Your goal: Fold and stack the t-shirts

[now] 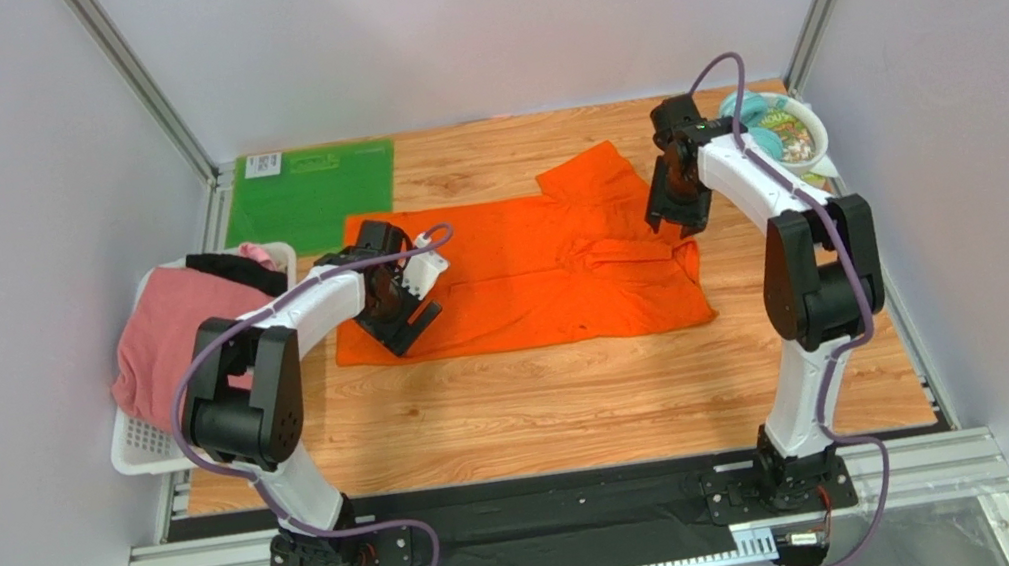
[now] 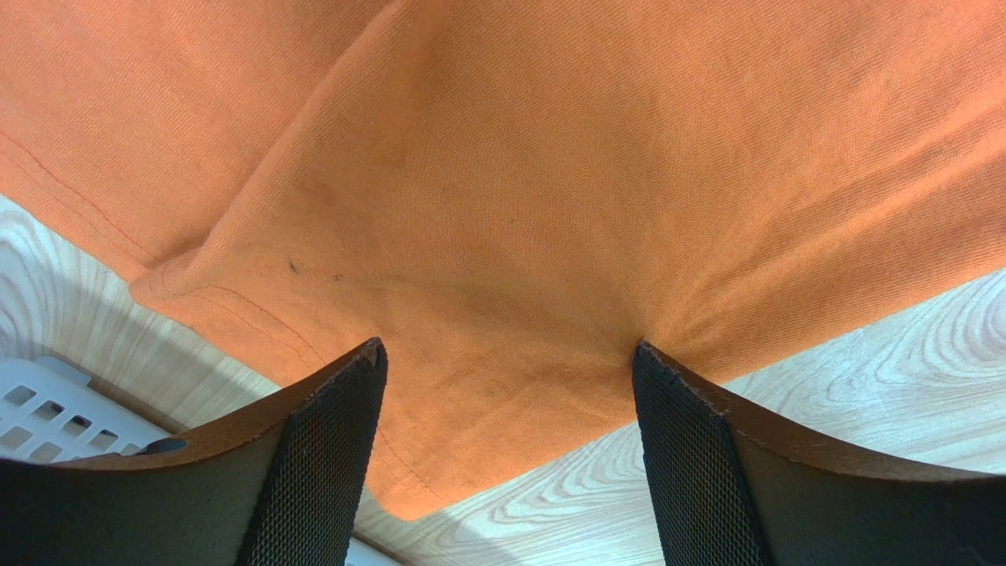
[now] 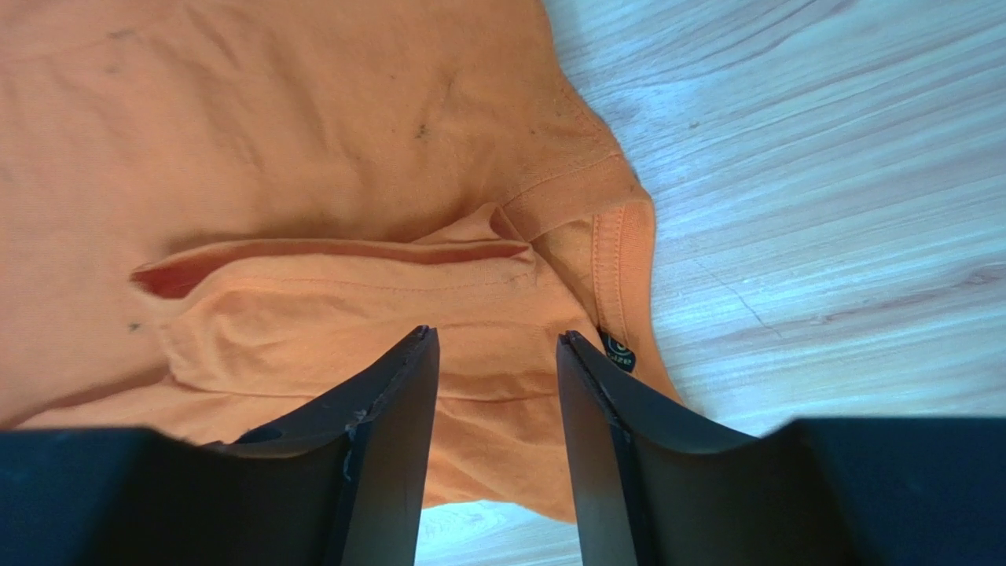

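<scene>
Plain pale walls (image 1: 483, 13) close the desk (image 1: 559, 396) on three sides. The desk has a light wooden top. Metal posts (image 1: 136, 76) rise at its two far corners, and metal rails (image 1: 936, 470) run along its near edge.

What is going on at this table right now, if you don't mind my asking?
Two robot arms are working on an orange t-shirt that lies spread out on the wooden table. The left gripper hangs open over the shirt's hem corner. The right gripper, jaws parted, hangs over a fold of cloth beside the collar. Neither visibly grips the cloth. A pink t-shirt and a black t-shirt sit in the white basket at the left.
</scene>
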Controlling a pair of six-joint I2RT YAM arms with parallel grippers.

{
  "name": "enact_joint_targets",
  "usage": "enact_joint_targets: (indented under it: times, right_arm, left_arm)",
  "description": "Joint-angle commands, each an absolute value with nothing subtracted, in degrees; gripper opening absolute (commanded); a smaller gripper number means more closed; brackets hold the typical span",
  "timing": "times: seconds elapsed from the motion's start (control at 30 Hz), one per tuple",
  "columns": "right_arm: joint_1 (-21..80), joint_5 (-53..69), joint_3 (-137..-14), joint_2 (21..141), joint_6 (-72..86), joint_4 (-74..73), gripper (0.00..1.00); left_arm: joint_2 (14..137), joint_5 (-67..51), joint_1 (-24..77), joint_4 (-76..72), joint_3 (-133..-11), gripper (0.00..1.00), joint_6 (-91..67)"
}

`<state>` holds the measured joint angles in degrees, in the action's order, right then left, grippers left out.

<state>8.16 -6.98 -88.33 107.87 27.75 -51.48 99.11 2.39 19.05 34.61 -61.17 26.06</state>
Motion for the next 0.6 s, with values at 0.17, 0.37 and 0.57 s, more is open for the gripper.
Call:
enact_joint_targets:
  times: [0.17, 0.37, 0.57]
  right_arm:
    - [8.5, -4.5, -88.0, 112.8, 27.6, -48.4, 0.44]
    - [7.0, -4.1, -88.1, 115.0, 27.5, -47.6, 0.44]
    - [5.8, -3.3, -88.9, 116.6, 27.5, -47.2, 0.44]
  left_arm:
    - [97.8, 1.7, 19.2, 36.4, -61.1, 0.82, 26.5]
    - [98.0, 1.6, 19.2, 36.6, -61.2, 0.82, 26.3]
    - [98.3, 1.4, 19.2, 36.7, -61.0, 0.82, 26.4]
